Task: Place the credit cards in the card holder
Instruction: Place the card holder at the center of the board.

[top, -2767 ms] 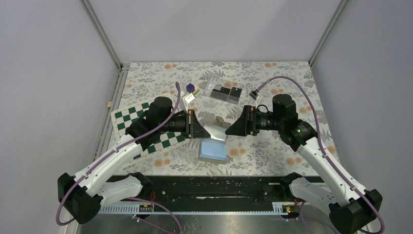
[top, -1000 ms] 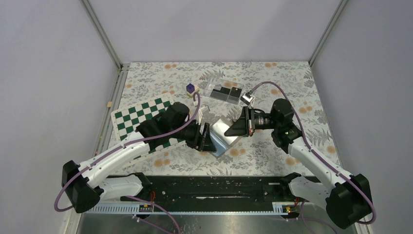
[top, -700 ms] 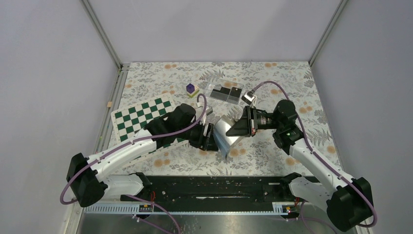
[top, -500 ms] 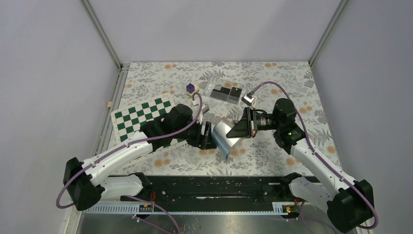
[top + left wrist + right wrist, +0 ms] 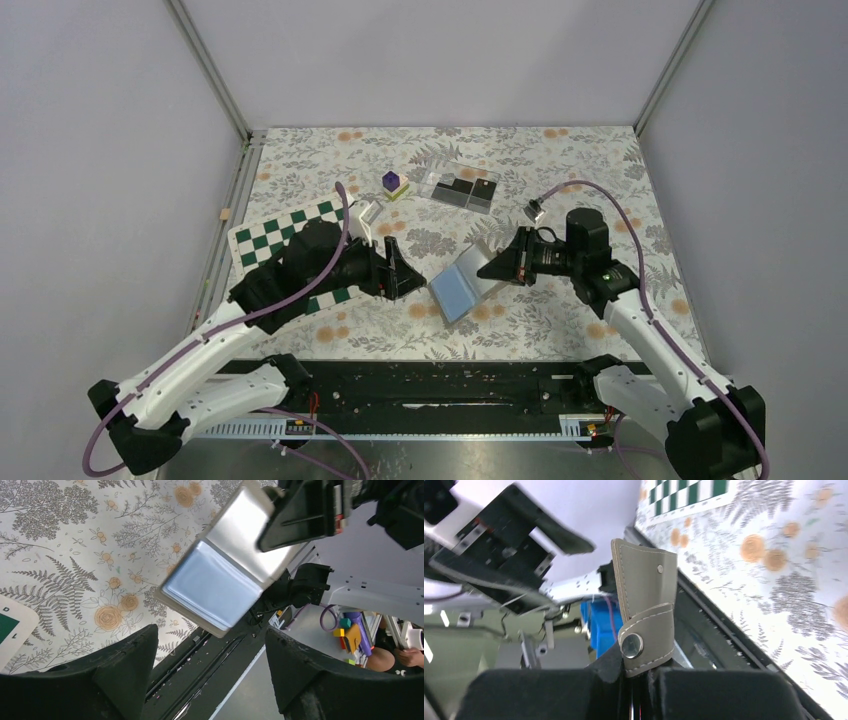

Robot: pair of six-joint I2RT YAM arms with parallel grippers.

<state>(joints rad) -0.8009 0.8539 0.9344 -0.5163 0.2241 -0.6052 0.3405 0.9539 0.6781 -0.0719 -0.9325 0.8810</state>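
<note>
The card holder hangs open and tilted near the table's middle, its pale blue inside facing up. My right gripper is shut on its grey flap with the snap; the fingertips pinch the flap's end. My left gripper stands open just left of the holder, apart from it, and the left wrist view shows nothing between its fingers. The black credit cards lie in a clear plastic box at the back.
A purple cube sits left of the clear box. A green-and-white checkered board lies under the left arm. The floral cloth covers the table. A black rail runs along the near edge.
My left gripper has let go of the card holder, opened wider and drawn back to the left. The holder now lies open, blue side up, held only by the right gripper.
</note>
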